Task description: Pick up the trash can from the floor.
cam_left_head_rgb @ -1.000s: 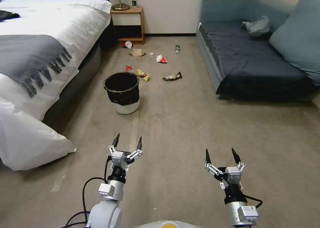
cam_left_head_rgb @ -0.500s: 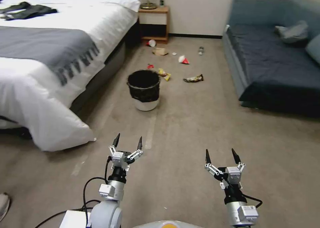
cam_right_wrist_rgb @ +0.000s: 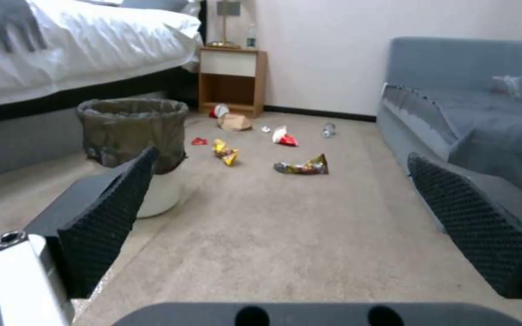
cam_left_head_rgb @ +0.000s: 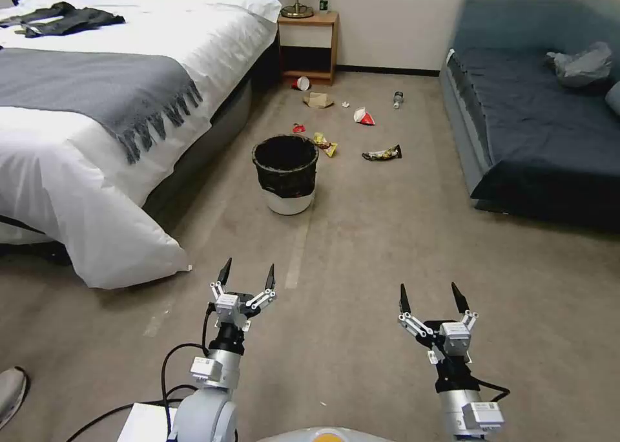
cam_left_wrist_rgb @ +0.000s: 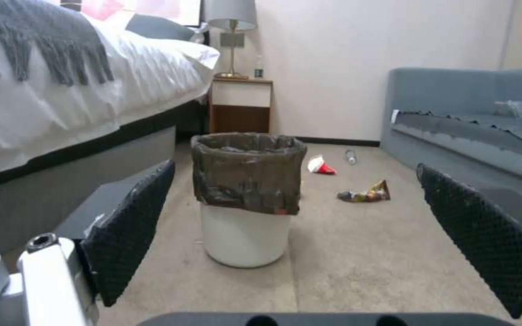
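The trash can [cam_left_head_rgb: 286,174] is a small white round bin with a black liner folded over its rim. It stands upright on the beige floor [cam_left_head_rgb: 361,248] beside the bed. The left wrist view has the trash can [cam_left_wrist_rgb: 246,197] straight ahead between the open fingers; the right wrist view has the trash can [cam_right_wrist_rgb: 134,149] partly behind one finger. My left gripper [cam_left_head_rgb: 246,274] is open and empty, well short of the can. My right gripper [cam_left_head_rgb: 431,294] is also open and empty, farther to the right.
A white bed [cam_left_head_rgb: 97,119] with a grey throw lines the left; a dark blue sofa [cam_left_head_rgb: 536,138] lines the right. Litter lies beyond the can: a snack wrapper [cam_left_head_rgb: 382,152], a red cup [cam_left_head_rgb: 301,83], a bottle [cam_left_head_rgb: 398,98]. A wooden nightstand [cam_left_head_rgb: 308,48] stands at the wall.
The head view has swung: bed, can and sofa have shifted right in the picture. Both grippers stay open in the same pose.
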